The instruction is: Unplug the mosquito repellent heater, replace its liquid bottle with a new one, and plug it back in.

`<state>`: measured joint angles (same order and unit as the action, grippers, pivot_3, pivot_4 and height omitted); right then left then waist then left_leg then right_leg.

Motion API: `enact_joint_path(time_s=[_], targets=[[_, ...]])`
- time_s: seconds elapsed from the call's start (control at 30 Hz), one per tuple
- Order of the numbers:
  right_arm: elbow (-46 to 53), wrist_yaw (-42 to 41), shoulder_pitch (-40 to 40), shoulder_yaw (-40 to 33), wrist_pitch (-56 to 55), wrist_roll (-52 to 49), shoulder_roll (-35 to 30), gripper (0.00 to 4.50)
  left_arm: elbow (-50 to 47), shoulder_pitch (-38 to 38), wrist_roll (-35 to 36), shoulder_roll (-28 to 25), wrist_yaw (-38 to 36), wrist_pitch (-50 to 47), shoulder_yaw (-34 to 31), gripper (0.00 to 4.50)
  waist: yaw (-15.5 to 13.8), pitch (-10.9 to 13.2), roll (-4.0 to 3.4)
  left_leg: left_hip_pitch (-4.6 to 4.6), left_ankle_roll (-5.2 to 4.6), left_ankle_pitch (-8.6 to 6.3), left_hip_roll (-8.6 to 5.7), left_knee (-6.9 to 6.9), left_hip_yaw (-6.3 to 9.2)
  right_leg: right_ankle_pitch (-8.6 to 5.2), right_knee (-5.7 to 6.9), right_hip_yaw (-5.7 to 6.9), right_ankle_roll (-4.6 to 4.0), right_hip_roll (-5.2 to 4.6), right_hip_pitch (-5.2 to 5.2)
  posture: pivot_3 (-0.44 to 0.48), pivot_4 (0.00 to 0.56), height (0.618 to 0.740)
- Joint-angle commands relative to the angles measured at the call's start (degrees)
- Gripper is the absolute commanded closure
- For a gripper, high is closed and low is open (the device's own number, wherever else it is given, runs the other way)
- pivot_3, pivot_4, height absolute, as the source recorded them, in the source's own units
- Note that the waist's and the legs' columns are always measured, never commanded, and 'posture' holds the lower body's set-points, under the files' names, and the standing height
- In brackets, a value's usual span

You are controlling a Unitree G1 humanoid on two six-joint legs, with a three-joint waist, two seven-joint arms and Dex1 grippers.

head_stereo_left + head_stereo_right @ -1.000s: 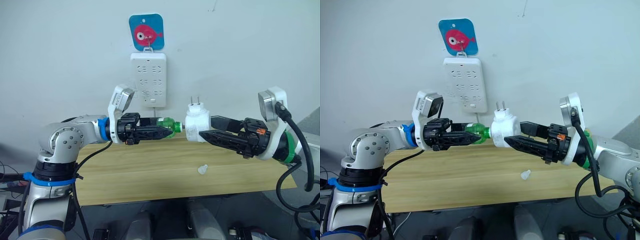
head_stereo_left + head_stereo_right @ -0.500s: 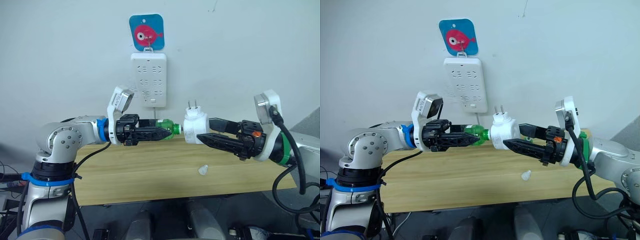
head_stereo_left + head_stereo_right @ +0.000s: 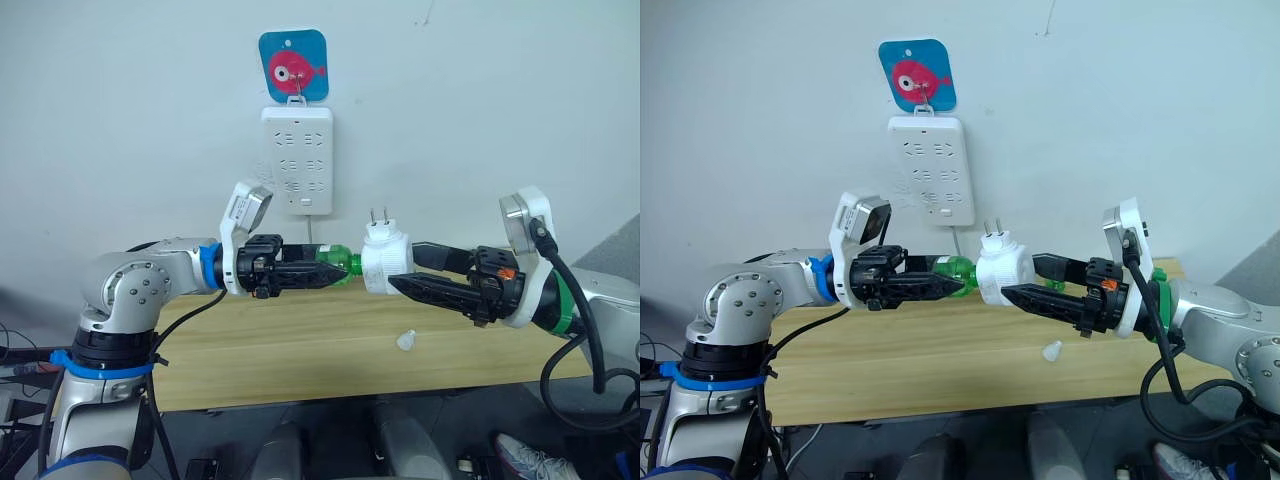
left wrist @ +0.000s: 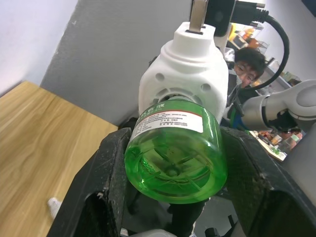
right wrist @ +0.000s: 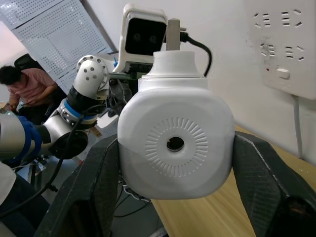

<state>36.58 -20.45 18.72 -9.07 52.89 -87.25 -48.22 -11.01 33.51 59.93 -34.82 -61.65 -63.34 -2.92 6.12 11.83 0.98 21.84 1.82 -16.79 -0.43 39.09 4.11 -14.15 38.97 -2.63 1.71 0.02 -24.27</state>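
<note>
Left gripper (image 3: 335, 274) jaws clamp the half-hidden green bottle (image 4: 175, 148); right gripper (image 3: 392, 272) jaws clamp the heater (image 3: 384, 262).

— What colours stand out at the wall?
— A blue hook plate (image 3: 293, 64) with a pink fish hangs above the white power strip (image 3: 296, 159), on a pale grey-white wall (image 3: 480, 90).
— And the held items?
— The mosquito repellent heater (image 3: 385, 263) is white with a ribbed ring pattern around its vent; the liquid bottle (image 3: 338, 266) is clear green, its label white with a red band.
— The rest?
— Black fingers on the left gripper (image 3: 330, 274) and right gripper (image 3: 398, 270); light wood-grain table (image 3: 300, 350); a small white cap (image 3: 405, 340).
</note>
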Motion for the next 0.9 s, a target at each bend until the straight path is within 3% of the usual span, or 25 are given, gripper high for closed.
enact_joint_path(time_s=[0.03,0.3,0.43,0.47,0.8,0.9], targets=[[2.9,1.1,0.9,1.7,-0.5,-1.9,0.4,1.60,-2.9,0.5,1.1,1.1,-0.3,1.3,0.4,2.11,0.0,0.0,0.02,-0.01,0.00,0.00,0.00,0.00,0.00,0.00,0.00,0.00,0.00,0.00,0.00,-0.172,0.118,0.740],[2.1,4.6,1.8,4.0,0.8,-6.6,-0.5,1.60,-3.1,0.3,1.0,2.3,0.2,1.6,0.4,2.11,0.1,-0.3,0.05,-0.01,0.00,0.00,0.00,0.00,0.00,0.00,0.01,-0.01,0.00,0.00,0.00,-0.172,0.118,0.740],[1.2,5.1,2.0,4.1,1.4,-8.0,-1.8,0.14,-2.9,0.2,0.7,2.8,0.6,1.9,0.4,2.11,0.2,-0.5,0.09,0.00,-0.01,0.00,-0.01,0.00,0.00,0.00,-0.01,0.00,0.00,0.00,0.01,-0.172,0.117,0.740],[1.1,5.1,2.0,4.0,1.5,-8.6,-2.3,0.00,-2.7,0.1,0.6,3.0,0.8,2.0,0.3,2.11,0.2,-0.6,0.11,0.00,-0.01,0.00,-0.01,0.00,0.00,0.00,-0.01,0.00,0.00,0.00,0.01,-0.172,0.117,0.740],[2.8,3.1,-0.7,2.3,3.2,-11.1,-10.1,0.00,-0.4,0.3,2.8,6.4,5.4,1.5,-1.6,2.11,0.1,-1.0,0.11,-0.06,-0.01,0.00,-0.02,0.04,-0.09,-0.01,-0.01,-0.01,0.02,0.22,0.09,-0.181,0.119,0.740],[5.4,-0.2,-2.6,1.5,3.8,-6.7,-12.4,0.00,1.2,1.0,3.0,7.9,7.4,1.8,-2.5,2.11,0.1,-1.1,0.12,-0.06,-0.01,0.00,-0.01,0.05,-0.16,-0.01,-0.02,-0.01,0.02,0.25,0.10,-0.181,0.119,0.740]])
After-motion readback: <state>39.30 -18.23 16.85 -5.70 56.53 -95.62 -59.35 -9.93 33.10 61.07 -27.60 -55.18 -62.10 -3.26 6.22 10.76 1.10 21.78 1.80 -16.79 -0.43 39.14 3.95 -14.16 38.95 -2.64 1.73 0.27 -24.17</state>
